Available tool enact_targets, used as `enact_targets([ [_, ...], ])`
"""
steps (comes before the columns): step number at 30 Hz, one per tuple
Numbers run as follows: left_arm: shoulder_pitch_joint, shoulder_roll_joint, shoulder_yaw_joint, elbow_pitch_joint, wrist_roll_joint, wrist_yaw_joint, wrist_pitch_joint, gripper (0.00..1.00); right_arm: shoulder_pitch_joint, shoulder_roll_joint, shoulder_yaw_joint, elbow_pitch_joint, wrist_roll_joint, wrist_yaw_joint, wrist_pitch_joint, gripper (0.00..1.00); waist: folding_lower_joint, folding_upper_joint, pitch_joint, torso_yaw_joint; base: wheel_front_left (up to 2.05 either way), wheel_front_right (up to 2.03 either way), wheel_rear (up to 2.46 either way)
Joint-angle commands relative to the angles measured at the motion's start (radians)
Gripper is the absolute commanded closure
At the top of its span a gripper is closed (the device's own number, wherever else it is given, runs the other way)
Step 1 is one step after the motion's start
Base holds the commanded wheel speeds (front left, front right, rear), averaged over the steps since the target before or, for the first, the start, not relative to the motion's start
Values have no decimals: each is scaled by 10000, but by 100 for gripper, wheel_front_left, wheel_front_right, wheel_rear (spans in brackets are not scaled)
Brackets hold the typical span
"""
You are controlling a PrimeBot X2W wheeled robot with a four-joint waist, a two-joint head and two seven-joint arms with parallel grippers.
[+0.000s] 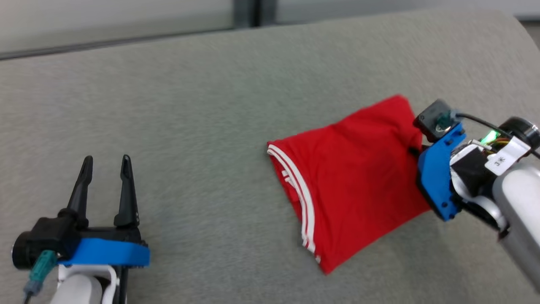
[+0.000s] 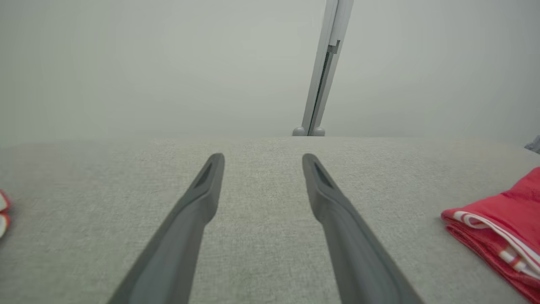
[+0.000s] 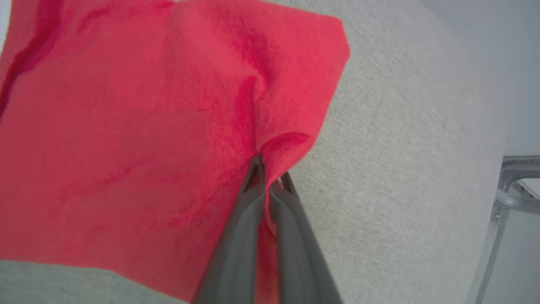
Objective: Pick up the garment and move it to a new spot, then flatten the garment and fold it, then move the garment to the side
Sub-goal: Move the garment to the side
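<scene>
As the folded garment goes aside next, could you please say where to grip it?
Probably the right edge of the garment, from the right: it looks a closed fold, and the right gripper is shut on it; the striped hems on the left lie open.

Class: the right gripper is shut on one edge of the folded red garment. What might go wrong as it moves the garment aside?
1. The right gripper pinches only a small pucker at the edge of the garment, perhaps just the top layer, so pulling may open the fold.
2. The rest lies on the grey surface, and dragging may bunch it.
3. The left gripper stands open, well apart, giving no support.
</scene>
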Motion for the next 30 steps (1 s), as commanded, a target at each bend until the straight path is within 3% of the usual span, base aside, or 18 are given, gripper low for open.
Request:
enact_targets([
  [1,-172,45,78,-108,55,39,-53,0,-385,-288,221,53,129,-4,-54,100,-1,0,59,-318,0,0,0],
  [5,-446,354,165,-482,196,53,24,0,-1700,-1166,961,470,489,-4,-514,100,-1,0,605,-1305,0,0,0],
  [11,-896,782,85,-1067,423,-12,428,0,-2999,-2034,1656,1672,386,-4,-2225,100,-1,0,1300,-2263,0,0,0],
  [19,-1344,1269,-59,-1826,623,-154,1099,0,-3812,-1606,1008,3792,-78,-4,-4106,100,-1,0,2123,-2802,0,0,0],
  [30,-1550,1716,-121,-2327,717,-164,1687,0,-4215,-709,-197,5671,-610,-4,-5135,100,-1,0,2401,-2935,0,0,0],
])
